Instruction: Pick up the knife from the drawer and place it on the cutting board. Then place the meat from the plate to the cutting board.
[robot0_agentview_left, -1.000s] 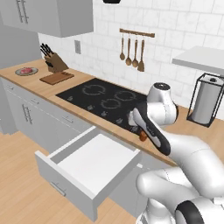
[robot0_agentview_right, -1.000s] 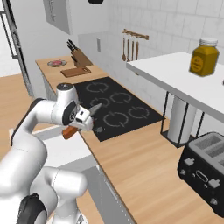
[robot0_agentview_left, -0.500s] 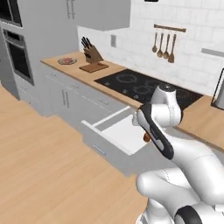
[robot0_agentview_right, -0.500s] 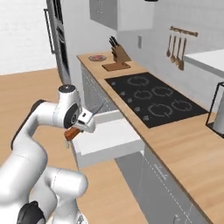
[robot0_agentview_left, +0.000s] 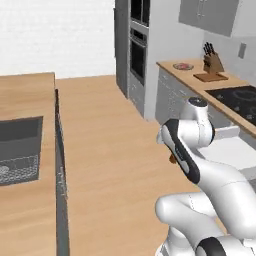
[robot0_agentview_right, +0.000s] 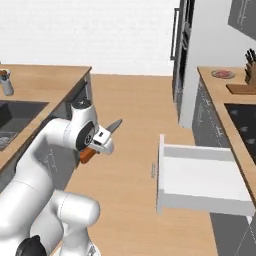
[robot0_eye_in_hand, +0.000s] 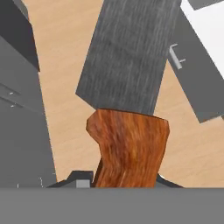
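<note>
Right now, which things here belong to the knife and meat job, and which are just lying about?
Job:
- knife, held in the gripper
- open drawer
- cutting board
- plate with the meat

Lying about:
- knife block
- cooktop
- wall oven
- sink

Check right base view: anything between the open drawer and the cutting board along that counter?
Yes. Between the drawer and the cutting board lies the black cooktop, set in the wooden counter. Nothing stands on that stretch of it.
</note>
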